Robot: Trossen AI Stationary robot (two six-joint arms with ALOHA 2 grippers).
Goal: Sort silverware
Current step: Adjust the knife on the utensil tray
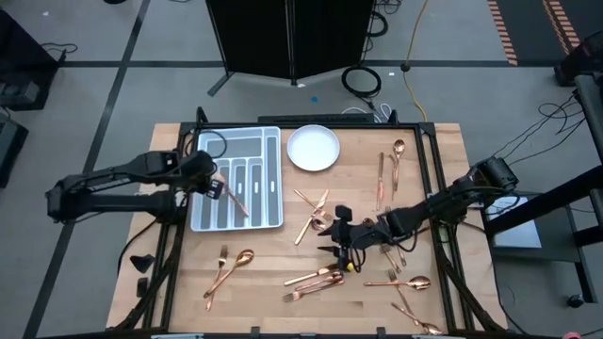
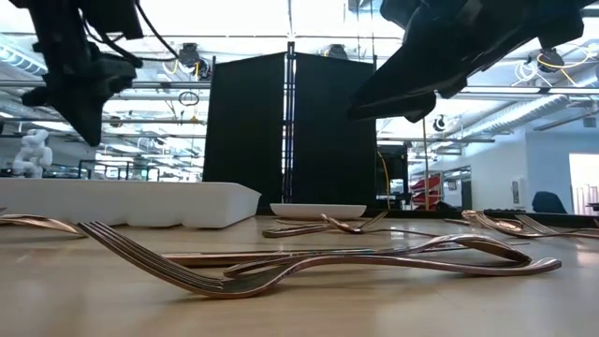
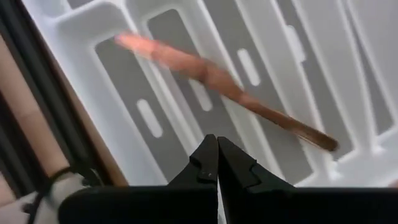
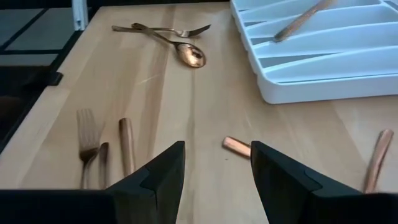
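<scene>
— So, how are the left fingers (image 3: 217, 163)?
— Pressed together, holding nothing, above the white-and-grey compartmented plastic tray (image 1: 268, 212). One slim copper-coloured metal knife (image 3: 227, 90) lies slanted across its dividers.
— And the right fingers (image 4: 214, 168)?
— Spread apart and empty, well above the light wooden desk (image 1: 273, 264), over the scattered rose-gold forks and spoons (image 1: 316, 280).
</scene>
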